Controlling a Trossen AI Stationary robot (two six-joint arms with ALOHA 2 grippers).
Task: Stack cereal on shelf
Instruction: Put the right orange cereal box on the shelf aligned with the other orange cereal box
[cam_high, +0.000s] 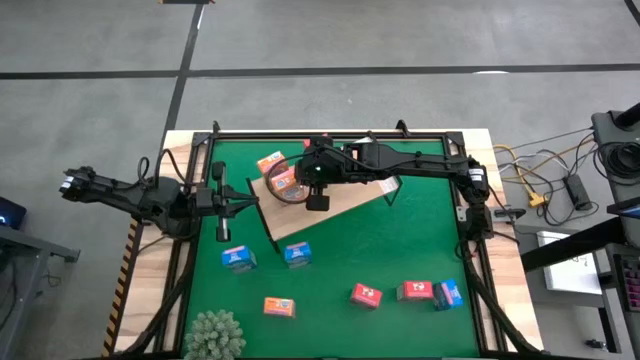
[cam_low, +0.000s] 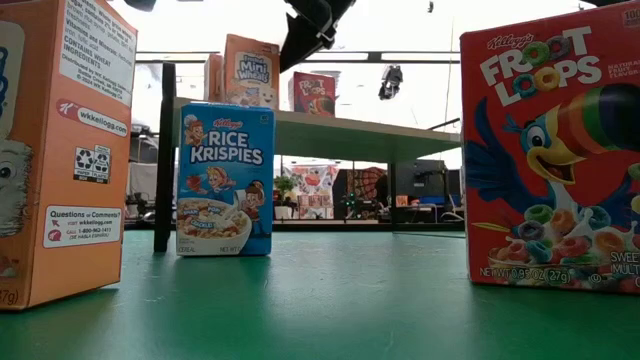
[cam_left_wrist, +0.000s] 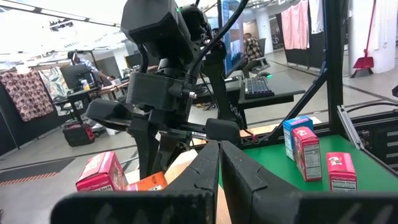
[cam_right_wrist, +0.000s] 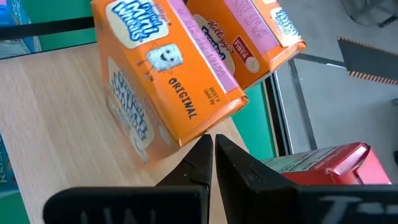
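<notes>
Two orange boxes (cam_right_wrist: 168, 81) just beyond right gripper (cam_right_wrist: 211, 155)

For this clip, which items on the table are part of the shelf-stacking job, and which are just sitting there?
Part of the job:
- wooden shelf board
- orange and pink-red cereal boxes on the shelf
- blue boxes, orange box, pink-red boxes on the mat

Just lying about:
- fuzzy green plant
- cables off the table

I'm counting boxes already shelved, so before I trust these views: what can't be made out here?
- High view: the right hand and its arm cover part of the shelf, so the cereal boxes there can't be counted.
- Low view: the orange box is cut off by the picture's left edge.
- Left wrist view: the left hand blocks the shelf's near side.
</notes>
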